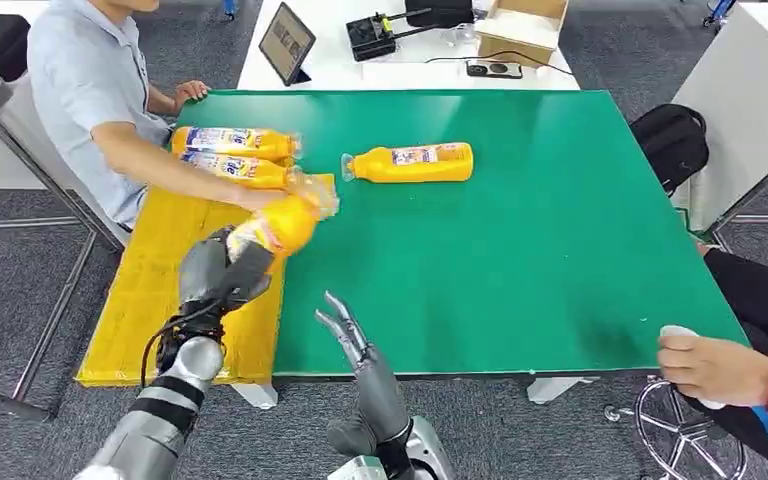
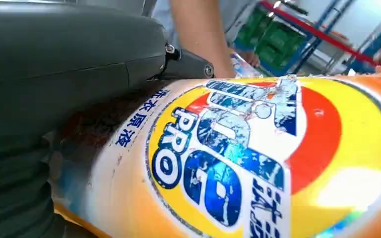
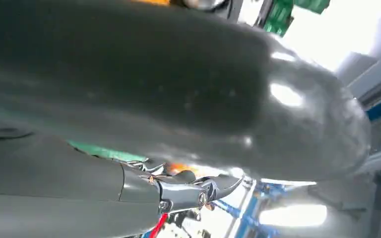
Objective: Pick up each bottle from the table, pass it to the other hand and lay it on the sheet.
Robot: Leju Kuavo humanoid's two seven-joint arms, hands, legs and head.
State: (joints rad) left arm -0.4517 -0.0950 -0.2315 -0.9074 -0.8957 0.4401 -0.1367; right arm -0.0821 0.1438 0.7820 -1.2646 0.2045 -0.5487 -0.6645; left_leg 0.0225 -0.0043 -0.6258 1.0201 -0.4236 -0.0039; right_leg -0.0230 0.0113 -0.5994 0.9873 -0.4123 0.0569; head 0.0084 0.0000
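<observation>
Orange plastic bottle [image 1: 278, 226] is held tight in my left hand [image 1: 222, 268] above the yellow sheet's [image 1: 150, 290] edge, my right hand [image 1: 345, 328] is spread and holds nothing, and I fear bumping the person's arm [image 1: 175, 165] reaching close by.

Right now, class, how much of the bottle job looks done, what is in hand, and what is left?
Done: two bottles lie on the yellow sheet. In hand: the left hand holds a third bottle above the sheet's edge, where a person's hand also reaches; the right hand is open. Left: one bottle on the green table.
</observation>
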